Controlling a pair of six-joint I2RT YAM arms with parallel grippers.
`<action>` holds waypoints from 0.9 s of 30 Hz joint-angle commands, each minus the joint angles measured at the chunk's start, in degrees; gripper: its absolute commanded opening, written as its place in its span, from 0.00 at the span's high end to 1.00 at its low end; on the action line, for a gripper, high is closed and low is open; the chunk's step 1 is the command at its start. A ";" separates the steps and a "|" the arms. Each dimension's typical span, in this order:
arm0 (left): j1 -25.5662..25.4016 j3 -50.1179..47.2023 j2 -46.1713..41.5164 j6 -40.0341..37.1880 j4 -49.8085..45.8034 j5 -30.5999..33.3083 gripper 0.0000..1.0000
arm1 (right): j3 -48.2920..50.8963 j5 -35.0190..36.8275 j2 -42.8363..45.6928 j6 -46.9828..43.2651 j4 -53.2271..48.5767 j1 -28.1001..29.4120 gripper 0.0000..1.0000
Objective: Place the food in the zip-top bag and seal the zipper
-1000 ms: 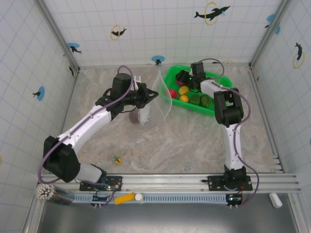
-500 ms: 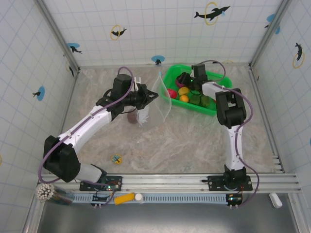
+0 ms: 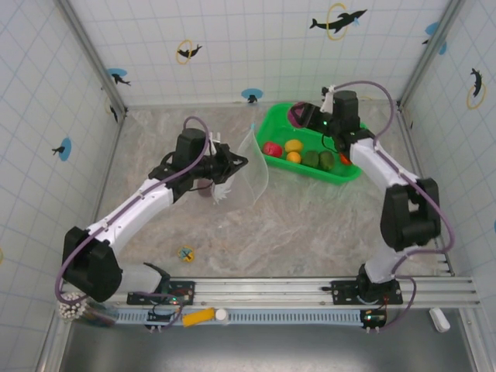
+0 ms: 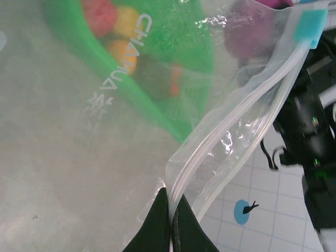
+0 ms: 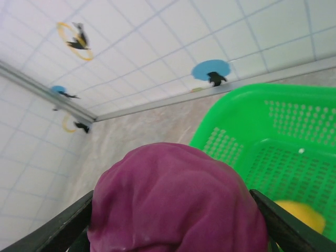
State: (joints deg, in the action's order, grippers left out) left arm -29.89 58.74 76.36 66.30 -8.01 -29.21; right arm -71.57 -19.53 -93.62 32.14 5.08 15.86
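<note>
The purple toy vegetable point(image 5: 178, 194) is clamped between the fingers of the right end effector point(image 5: 173, 228), held in the air over the far left corner of the green mesh basket point(image 3: 342, 177). The red, yellow, orange and green pieces lie in the basket below it.

The zip-top bag point(image 3: 255, 160) hangs to the left of the basket and a little nearer. The left end effector point(image 4: 170, 220) is pinched shut on one lip of the zipper point(image 4: 237, 114), and the bag's mouth faces the basket.

I'd say the job now is to carry the vegetable left over the basket rim. It should go high enough to clear the rim, and aim for the gap between the two zipper lips. That gap looks narrow, so the piece ought to go well inside before the right fingers part. Meanwhile the left grip should hold the lip steady.
</note>
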 commanded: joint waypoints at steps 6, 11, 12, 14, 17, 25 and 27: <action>-0.90 2.36 -0.62 1.16 2.05 0.66 1.00 | 10.19 -7.51 19.26 2.48 3.36 5.63 0.32; -1.62 4.87 0.18 1.20 1.14 0.55 1.00 | 11.78 -11.73 23.66 5.90 5.23 10.77 0.32; -1.65 5.46 0.36 1.07 0.84 0.65 1.00 | 12.17 -12.48 23.75 6.98 6.32 11.96 0.32; -1.82 6.90 0.76 0.63 -0.12 0.86 1.00 | 13.13 -11.71 23.53 7.94 7.48 15.55 0.32; -1.93 8.17 0.90 -0.02 -1.44 1.16 1.00 | 13.56 -9.89 22.42 7.50 7.01 19.42 0.32; -2.02 8.72 0.56 -1.13 -2.83 0.91 1.00 | 9.57 5.76 20.26 -3.55 -9.01 25.29 0.32; -2.04 9.15 0.49 -1.44 -3.33 0.91 1.00 | 8.19 10.69 19.68 -6.69 -13.79 26.31 0.32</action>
State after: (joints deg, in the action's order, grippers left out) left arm -31.51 65.65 76.77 66.22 -10.50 -27.79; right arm -59.96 -18.85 -72.88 32.32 0.47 40.69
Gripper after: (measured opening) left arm 0.041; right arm 0.705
